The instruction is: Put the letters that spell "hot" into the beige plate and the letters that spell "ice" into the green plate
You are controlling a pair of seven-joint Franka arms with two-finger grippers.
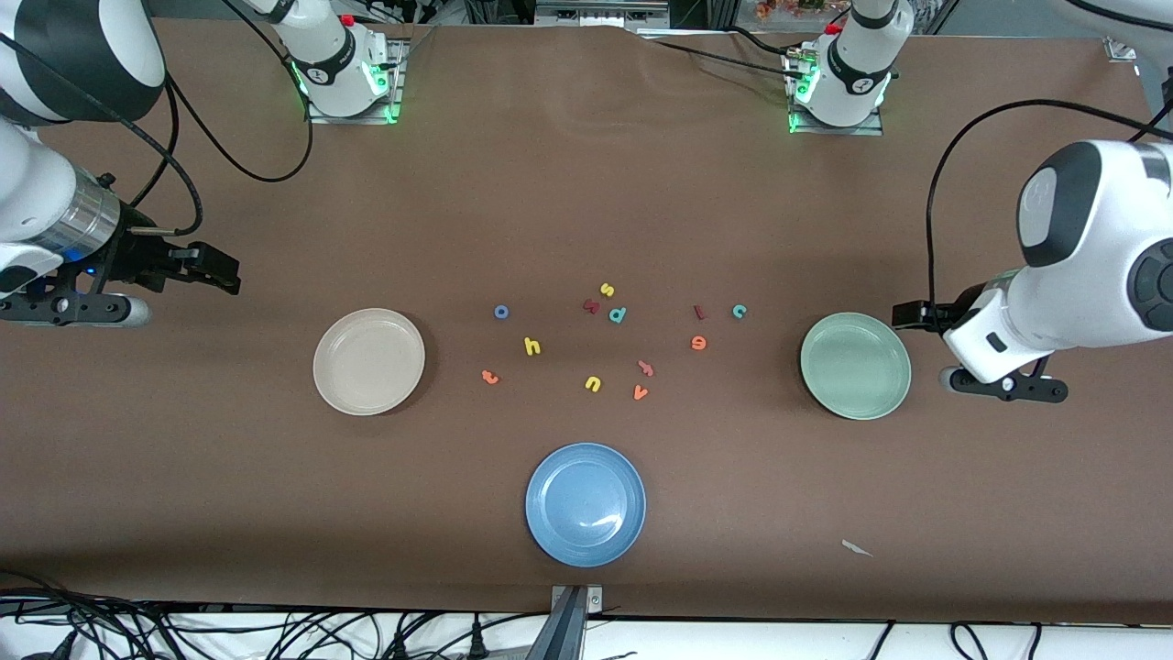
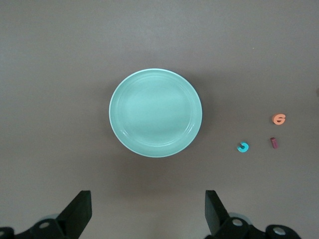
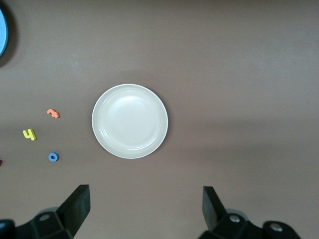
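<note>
Left gripper (image 2: 145, 211): we are seeing it hanging over bare table at the left arm's end, beside the round pale mint-green plate (image 1: 856, 366), fingers spread wide, holding nothing.
Right gripper (image 3: 144, 209): we are finding it hanging over the right arm's end, beside the round cream-beige plate (image 1: 368, 361), fingers wide apart, holding nothing.
"hot" letters: the small foam yellow "h" (image 1: 531, 346), blue ring "o" (image 1: 501, 312) and orange "t" (image 1: 490, 377) are lying on the brown table (image 1: 586, 202) near the beige plate.
"ice" letters: the dark red "i" (image 1: 699, 312), teal "c" (image 1: 739, 312) and orange "e" (image 1: 698, 343) are lying toward the green plate.
</note>
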